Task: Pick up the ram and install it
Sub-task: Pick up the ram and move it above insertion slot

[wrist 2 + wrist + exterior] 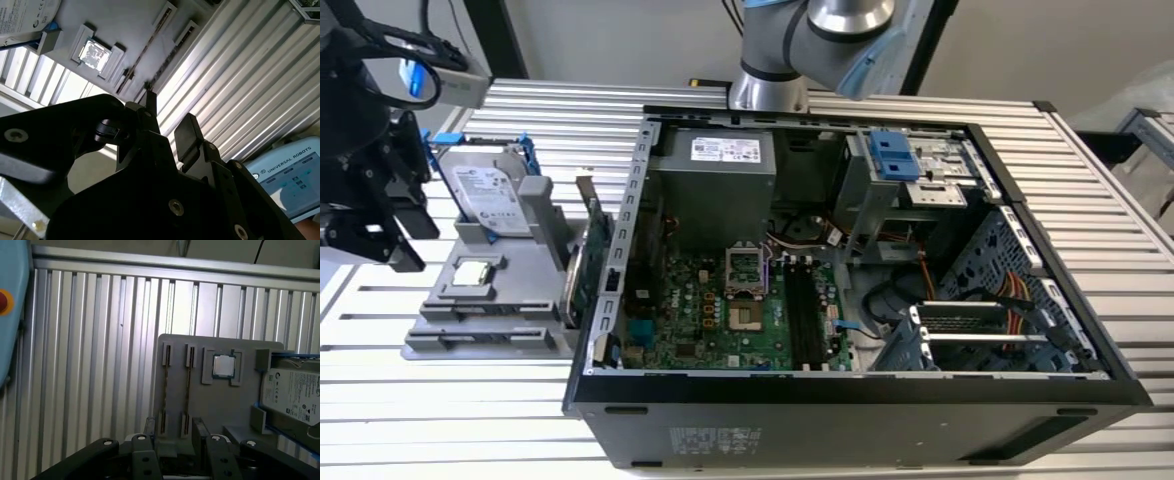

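Overhead, gripper (169,112) hung above gray tray (447,335) at exterior view's left, fingers (189,132) spread, nothing between them. Tray held hard drive (491,195), processor chip (223,365) in square pocket, and ram (188,387), apparently thin strip standing edge-on in tray slot, close to fingertips. Computer case (854,400), center frame, lay open, motherboard (707,310) inside.

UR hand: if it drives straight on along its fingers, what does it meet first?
Most likely the grey holder, at its two narrow slots; the open hand lines up with them in the first wrist view. The gap to the holder is unclear.
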Controlling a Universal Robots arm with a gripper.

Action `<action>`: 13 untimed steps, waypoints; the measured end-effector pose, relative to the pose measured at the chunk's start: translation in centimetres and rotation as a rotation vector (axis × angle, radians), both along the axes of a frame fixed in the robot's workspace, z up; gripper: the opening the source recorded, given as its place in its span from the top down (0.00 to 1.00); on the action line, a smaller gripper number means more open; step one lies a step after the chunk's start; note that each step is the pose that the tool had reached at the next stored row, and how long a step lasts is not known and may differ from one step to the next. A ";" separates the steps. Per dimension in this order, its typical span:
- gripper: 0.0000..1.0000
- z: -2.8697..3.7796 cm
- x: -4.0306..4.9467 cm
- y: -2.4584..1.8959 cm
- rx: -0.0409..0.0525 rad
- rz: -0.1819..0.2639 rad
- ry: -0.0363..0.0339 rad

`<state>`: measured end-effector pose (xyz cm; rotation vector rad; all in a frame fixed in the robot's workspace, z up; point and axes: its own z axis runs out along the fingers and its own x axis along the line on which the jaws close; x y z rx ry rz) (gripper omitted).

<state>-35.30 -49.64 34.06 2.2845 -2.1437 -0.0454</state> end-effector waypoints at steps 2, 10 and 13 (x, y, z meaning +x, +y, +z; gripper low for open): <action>0.00 -0.15 0.00 0.00 0.0001 0.000 -0.0001; 0.00 -0.70 0.02 0.00 0.0000 0.000 0.0000; 0.00 -0.91 0.02 0.00 0.0000 0.000 0.0000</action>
